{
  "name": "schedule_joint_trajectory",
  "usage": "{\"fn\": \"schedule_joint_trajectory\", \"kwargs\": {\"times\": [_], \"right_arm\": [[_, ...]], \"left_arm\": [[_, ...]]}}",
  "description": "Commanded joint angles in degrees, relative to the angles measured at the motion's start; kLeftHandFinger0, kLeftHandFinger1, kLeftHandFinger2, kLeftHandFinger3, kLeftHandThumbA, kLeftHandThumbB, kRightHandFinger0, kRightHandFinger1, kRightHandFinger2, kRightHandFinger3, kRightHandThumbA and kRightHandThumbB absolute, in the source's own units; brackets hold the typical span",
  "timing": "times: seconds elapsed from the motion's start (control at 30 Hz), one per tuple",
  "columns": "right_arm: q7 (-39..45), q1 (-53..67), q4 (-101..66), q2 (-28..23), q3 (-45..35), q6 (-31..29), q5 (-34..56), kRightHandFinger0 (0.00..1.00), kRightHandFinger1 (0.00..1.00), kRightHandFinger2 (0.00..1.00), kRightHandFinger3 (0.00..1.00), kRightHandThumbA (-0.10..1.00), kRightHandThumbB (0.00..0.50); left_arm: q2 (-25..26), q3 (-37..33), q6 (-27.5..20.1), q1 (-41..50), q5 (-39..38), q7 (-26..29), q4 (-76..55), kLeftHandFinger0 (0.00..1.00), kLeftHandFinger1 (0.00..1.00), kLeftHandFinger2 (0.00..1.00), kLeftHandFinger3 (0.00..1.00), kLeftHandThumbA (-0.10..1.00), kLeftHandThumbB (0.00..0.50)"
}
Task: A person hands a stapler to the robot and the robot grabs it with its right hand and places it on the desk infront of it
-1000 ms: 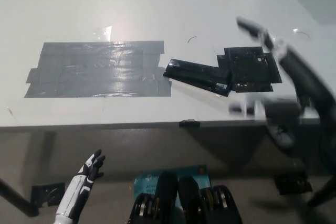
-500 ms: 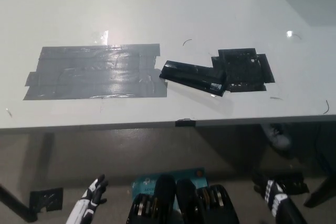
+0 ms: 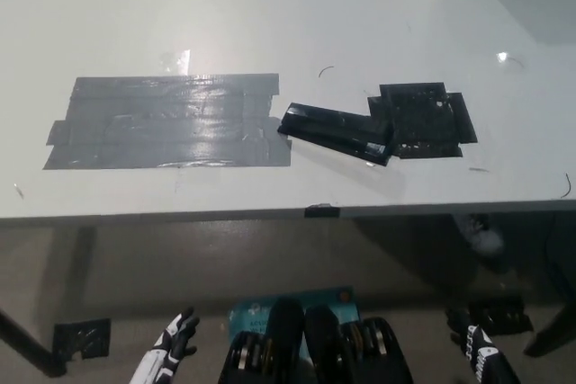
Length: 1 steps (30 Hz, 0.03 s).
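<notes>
Low at the frame's bottom edge, the white left hand [image 3: 174, 345] hangs with fingers spread, empty; the black right hand [image 3: 478, 348] is open too. A black stapler shows; grey tape [image 3: 166, 121] and black tape pieces [image 3: 382, 123] lie on the desk [image 3: 297, 6].

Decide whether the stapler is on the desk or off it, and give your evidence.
On the desk. The stapler lies flat on the white desk, beside the grey tape patch; neither low hand, left or right, touches it.

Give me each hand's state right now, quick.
Left hand: open, holding nothing, low at the bottom left below the desk edge.
Right hand: holding nothing visible, low at the bottom right; open.
</notes>
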Motion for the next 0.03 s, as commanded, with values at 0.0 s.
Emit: {"fn": "schedule_joint_trajectory", "kwargs": {"times": [0.0], "right_arm": [[-2.4, -0.6, -0.5, -0.6, 1.1, -3.9, -1.3, 1.0, 1.0, 1.0, 1.0, 1.0, 0.353]], "left_arm": [[0.2, 0.0, -2.3, 0.4, 0.1, -0.3, -1.3, 0.93, 1.0, 1.0, 1.0, 1.0, 0.5]]}}
